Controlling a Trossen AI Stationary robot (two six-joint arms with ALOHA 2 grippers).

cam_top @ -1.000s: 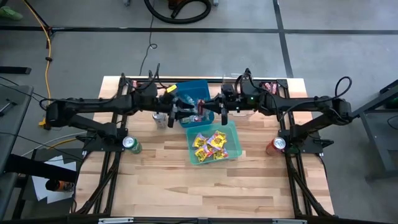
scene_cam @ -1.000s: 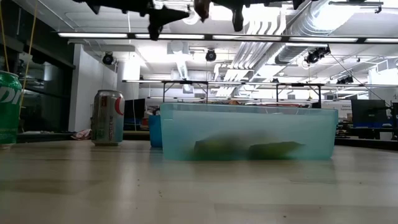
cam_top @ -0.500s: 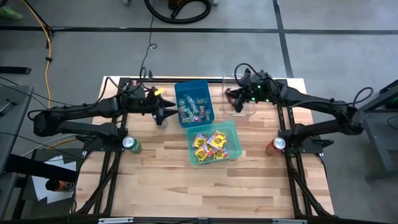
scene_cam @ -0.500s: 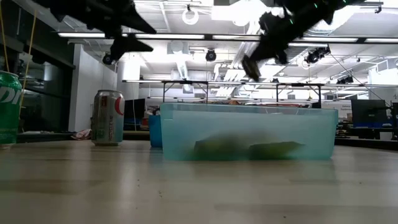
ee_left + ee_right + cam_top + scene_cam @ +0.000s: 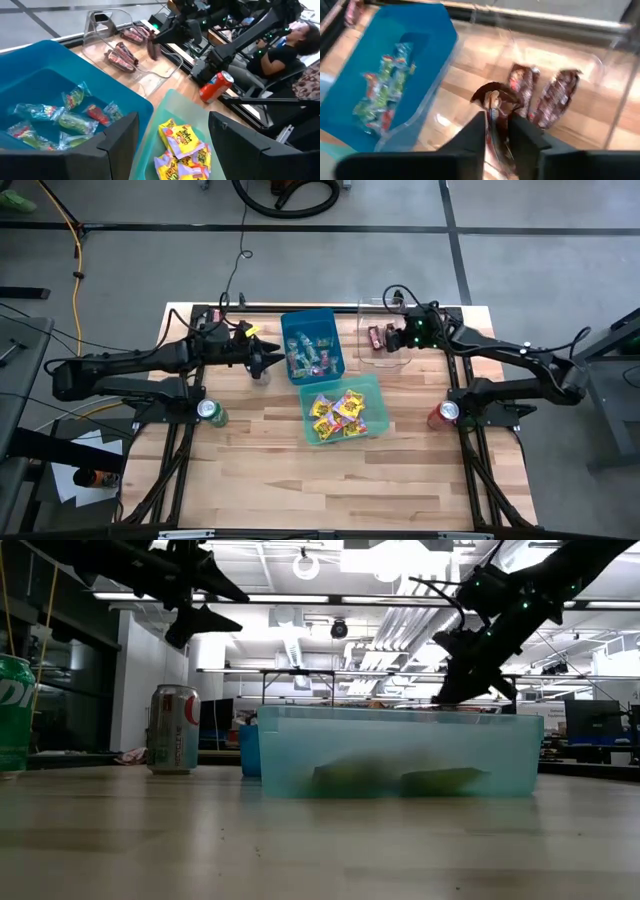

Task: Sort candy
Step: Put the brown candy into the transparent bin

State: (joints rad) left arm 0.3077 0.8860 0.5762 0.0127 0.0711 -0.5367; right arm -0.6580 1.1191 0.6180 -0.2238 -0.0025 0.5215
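Maroon-wrapped candy (image 5: 495, 117) sits pinched in the right gripper's (image 5: 385, 338) narrow jaws, above the clear tray (image 5: 398, 363) holding two like pieces. Left gripper (image 5: 272, 360), jaws wide and empty, hangs beside the blue bin (image 5: 335, 340), opposite that tray.

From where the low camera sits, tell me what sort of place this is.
Probably a robotics lab or workshop. A wooden worktable stands on a bare concrete floor, long ceiling strip lights and exposed ducts run overhead, and more framed workbenches fill the room behind the table.
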